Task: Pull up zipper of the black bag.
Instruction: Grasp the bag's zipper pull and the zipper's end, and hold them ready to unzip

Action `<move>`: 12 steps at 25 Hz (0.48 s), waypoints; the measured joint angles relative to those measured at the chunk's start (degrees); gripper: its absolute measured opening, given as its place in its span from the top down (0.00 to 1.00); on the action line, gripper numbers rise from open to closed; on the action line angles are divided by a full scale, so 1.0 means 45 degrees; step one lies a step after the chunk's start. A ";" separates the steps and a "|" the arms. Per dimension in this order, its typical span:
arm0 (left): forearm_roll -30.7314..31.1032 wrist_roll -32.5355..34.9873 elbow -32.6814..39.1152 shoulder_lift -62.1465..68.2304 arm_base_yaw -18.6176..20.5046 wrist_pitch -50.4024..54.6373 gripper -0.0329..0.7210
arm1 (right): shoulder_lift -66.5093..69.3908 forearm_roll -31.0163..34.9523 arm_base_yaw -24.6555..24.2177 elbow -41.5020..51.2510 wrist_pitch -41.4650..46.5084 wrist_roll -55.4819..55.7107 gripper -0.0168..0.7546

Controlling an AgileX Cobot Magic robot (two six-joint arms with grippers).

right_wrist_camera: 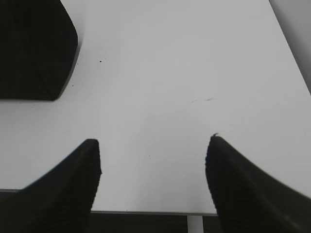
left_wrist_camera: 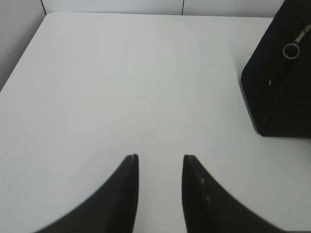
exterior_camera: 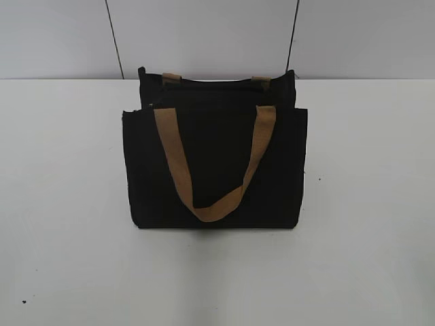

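The black bag (exterior_camera: 216,159) stands upright in the middle of the white table, one tan strap (exterior_camera: 211,173) hanging down its front. In the left wrist view its side (left_wrist_camera: 282,82) shows at the right edge, with the zipper's silver ring pull (left_wrist_camera: 291,50) on it. In the right wrist view a corner of the bag (right_wrist_camera: 34,48) fills the upper left. My left gripper (left_wrist_camera: 160,158) is open and empty over bare table, left of the bag. My right gripper (right_wrist_camera: 154,141) is open wide and empty near the table's front edge. Neither gripper shows in the exterior view.
The white table (exterior_camera: 75,204) extends on both sides of the bag. A grey panelled wall (exterior_camera: 204,34) rises behind it. The table's front edge (right_wrist_camera: 146,212) shows below my right gripper, and its left edge (left_wrist_camera: 19,63) in the left wrist view.
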 joint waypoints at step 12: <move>0.0000 0.0000 0.0000 0.0000 0.0000 0.0000 0.64 | 0.0000 0.0000 0.0000 0.0000 0.0000 0.0000 0.30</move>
